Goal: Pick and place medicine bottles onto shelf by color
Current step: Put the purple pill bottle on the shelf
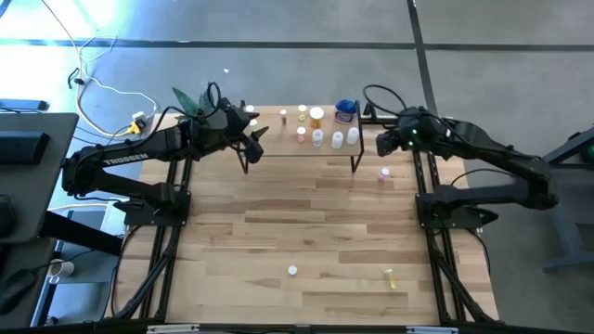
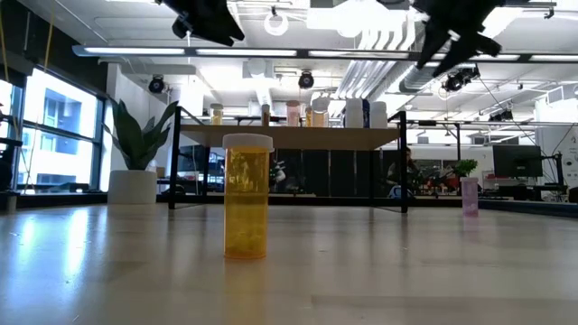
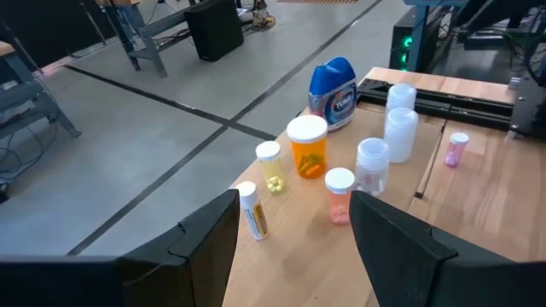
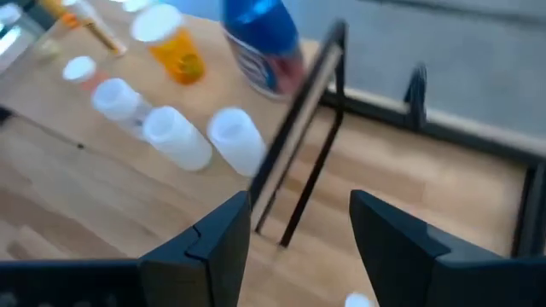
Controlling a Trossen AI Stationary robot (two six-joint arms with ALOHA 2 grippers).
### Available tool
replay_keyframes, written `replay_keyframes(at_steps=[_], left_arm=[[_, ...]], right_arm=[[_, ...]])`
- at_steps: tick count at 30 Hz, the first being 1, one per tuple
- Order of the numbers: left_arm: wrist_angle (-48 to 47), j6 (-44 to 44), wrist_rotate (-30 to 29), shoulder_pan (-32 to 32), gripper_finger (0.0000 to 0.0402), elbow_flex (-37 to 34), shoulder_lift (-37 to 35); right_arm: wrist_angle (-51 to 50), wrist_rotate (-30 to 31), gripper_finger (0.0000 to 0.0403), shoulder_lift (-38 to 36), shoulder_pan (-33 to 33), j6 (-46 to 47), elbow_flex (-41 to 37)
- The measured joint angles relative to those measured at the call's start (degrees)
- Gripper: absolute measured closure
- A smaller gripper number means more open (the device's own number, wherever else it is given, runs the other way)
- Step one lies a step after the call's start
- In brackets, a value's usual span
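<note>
While both claws gape empty at the shelf (image 1: 278, 148) ends, a tabletop (image 1: 306, 223) with a few bottles lies ahead

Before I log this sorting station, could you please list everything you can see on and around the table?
shelf: one, light wood on dark legs, far end of the table
blue bottle: one, on the shelf
orange bottle: one, white cap, on the shelf
white or clear bottles: three, on the shelf
small white-capped vials: at least three, yellowish to pinkish, on the shelf
pink bottle: one, on the tabletop by the shelf's right legs
yellow bottles: two, one white-capped and upright, one lying, on the near tabletop
potted plant: one, green, far left corner
left gripper: fingers open, empty, over the shelf
right gripper: fingers open, empty, at the shelf's right end
</note>
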Motion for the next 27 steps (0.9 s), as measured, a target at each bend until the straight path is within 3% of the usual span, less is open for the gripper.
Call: replay_keyframes(at_steps=[7,27], left_arm=[[0.0,0.1,0.2,0.0,0.0190,0.0,0.0],[0.0,0.1,0.2,0.0,0.0190,0.0,0.0]], right_arm=[[-0.8,0.0,0.0210,-3.7,0.0,13.1,-7.8],[0.8,-3.4,0.0210,-3.5,0.0,27.7,-23.8]])
